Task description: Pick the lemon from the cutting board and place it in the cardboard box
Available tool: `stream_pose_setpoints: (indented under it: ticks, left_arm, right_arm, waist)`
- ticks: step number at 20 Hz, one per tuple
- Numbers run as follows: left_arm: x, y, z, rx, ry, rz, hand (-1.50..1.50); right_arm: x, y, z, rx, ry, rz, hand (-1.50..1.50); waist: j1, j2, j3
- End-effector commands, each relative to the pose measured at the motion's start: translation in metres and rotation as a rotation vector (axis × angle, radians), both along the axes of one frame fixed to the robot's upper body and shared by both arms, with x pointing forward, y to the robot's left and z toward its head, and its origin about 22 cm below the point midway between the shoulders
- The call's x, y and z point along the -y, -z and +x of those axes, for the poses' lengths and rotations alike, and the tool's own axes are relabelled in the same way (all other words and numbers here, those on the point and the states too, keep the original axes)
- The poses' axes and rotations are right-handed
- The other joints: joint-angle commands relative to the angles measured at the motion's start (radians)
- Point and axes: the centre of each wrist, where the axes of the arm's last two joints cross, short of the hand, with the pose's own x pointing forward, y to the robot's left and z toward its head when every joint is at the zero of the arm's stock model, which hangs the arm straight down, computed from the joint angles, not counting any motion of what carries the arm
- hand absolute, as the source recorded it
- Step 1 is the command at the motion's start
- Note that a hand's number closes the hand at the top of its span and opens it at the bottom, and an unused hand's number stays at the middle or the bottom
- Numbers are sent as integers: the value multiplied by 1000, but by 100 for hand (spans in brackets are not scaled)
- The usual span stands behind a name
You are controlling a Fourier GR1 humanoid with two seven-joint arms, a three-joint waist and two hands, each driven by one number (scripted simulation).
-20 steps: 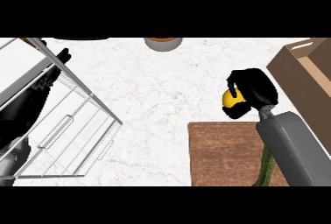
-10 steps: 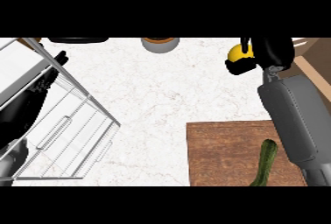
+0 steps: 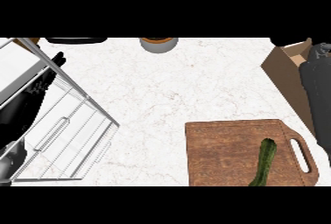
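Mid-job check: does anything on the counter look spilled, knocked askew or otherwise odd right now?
Nothing spilled or damaged. The cutting board lies flat, carrying only a green vegetable that runs off the view's lower edge. No lemon shows anywhere. The right forearm reaches over the cardboard box, its hand out of view. The left hand rests by the wire rack.

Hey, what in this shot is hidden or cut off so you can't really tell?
- Lemon: not seen in the head view.
- Right hand: beyond the top edge; only the forearm shows.
- Cardboard box: inside hidden by the forearm and edge.
- Left hand: behind the wire rack, fingers unclear.
- Cucumber: lower end cut off.
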Motion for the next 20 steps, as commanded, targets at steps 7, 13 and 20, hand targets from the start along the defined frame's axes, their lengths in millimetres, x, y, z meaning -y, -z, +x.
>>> stream_pose_setpoints:
  ticks: [7, 13, 20]
  left_arm:
    - [6, 41, 0, -193, 14, 4, 0]
    - [16, 43, -1, -193, 17, -9, 0]
    - [7, 39, -2, -185, 11, 4, 0]
  right_arm:
    - [109, -8, -8, -130, 164, -21, 150]
    - [139, 33, -12, -431, 164, 107, 150]
    - [210, 36, -45, -643, 138, 127, 150]
  waist:
    - [-4, 25, -15]
    - [-5, 27, -14]
    - [5, 27, -14]
